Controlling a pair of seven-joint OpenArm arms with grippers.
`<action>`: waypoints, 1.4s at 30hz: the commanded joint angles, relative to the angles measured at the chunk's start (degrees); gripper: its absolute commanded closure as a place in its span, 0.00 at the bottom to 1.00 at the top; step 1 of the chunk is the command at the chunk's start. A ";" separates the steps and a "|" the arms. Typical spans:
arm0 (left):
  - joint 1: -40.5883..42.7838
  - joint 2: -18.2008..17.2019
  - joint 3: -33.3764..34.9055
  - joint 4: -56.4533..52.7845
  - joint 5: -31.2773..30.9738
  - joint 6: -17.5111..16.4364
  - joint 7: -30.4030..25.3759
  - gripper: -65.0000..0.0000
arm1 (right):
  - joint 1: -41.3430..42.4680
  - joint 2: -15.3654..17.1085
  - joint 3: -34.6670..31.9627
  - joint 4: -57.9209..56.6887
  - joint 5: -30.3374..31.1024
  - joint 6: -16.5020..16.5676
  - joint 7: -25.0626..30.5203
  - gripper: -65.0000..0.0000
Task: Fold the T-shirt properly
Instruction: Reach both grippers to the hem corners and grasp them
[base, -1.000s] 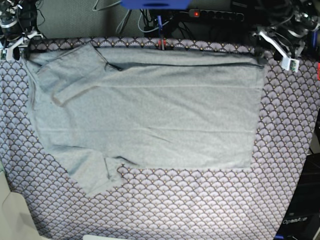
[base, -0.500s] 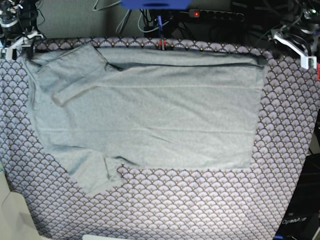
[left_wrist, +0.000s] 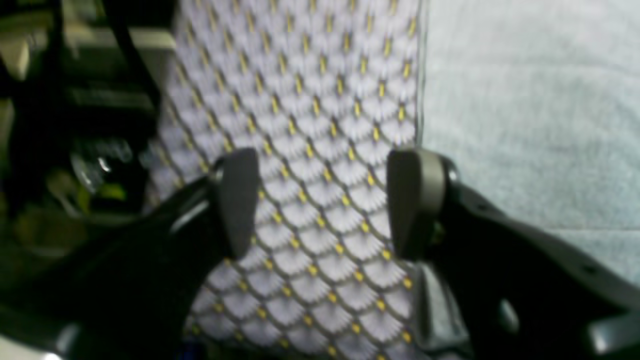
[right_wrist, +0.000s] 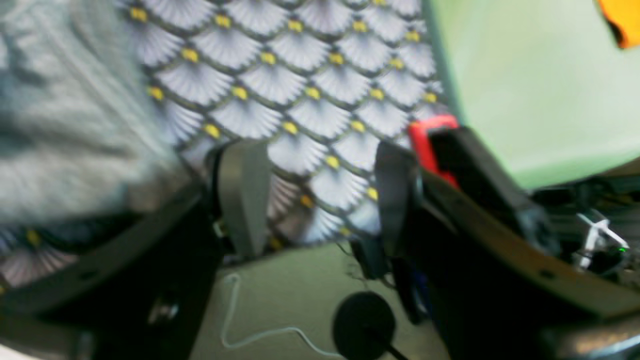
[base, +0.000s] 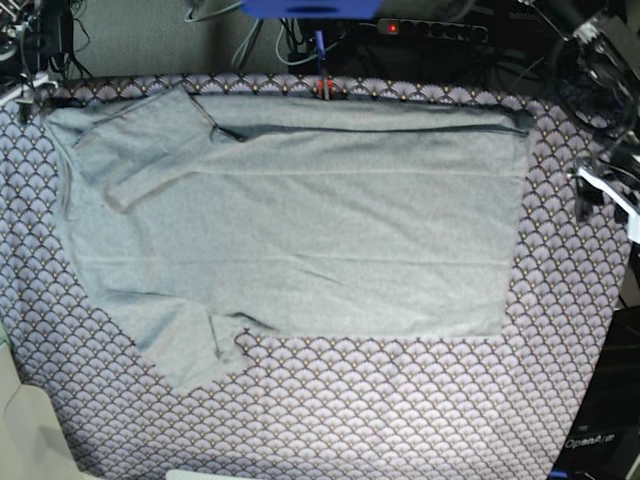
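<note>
Across the middle of the base view, plain light heather-grey short-sleeved T-shirt (base: 300, 235) of soft knit, spread flat on the tabletop covered by a purple tablecloth (base: 400, 410) with a fan-scale pattern. Folded lengthwise, one long straight edge along the top, one sleeve angled toward the lower left, another at the upper left. Hem edge vertical at the right side of the frame.

At the right edge of the base view, left end effector (base: 608, 195), just beside the tabletop's rim and clear of the shirt. From the left wrist view, left end effector (left_wrist: 325, 200) released, grey pads (left_wrist: 415, 200) parted over bare tablecloth (left_wrist: 300, 100), shirt edge (left_wrist: 525, 100) just to the right.

From the right wrist view, right end effector (right_wrist: 320, 195) released, nothing between the pads (right_wrist: 245, 195), tablecloth corner (right_wrist: 300, 75) beneath, grey shirt fabric (right_wrist: 65, 125) at the left, blurred. Black power strip (base: 430, 30) with a red light at the top of the base view.
</note>
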 joint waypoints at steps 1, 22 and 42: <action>-1.76 -1.29 1.27 -0.71 -0.17 0.23 -0.38 0.36 | 1.69 1.52 0.78 1.75 0.77 -0.51 1.72 0.47; -22.94 -0.14 12.61 -23.48 -0.17 6.87 -7.94 0.29 | 40.64 1.52 -15.05 -15.66 -23.76 -0.51 1.72 0.47; -24.70 -1.02 24.74 -31.83 -0.26 16.27 -18.85 0.29 | 53.21 8.47 -15.75 -48.10 -23.76 -0.51 7.52 0.47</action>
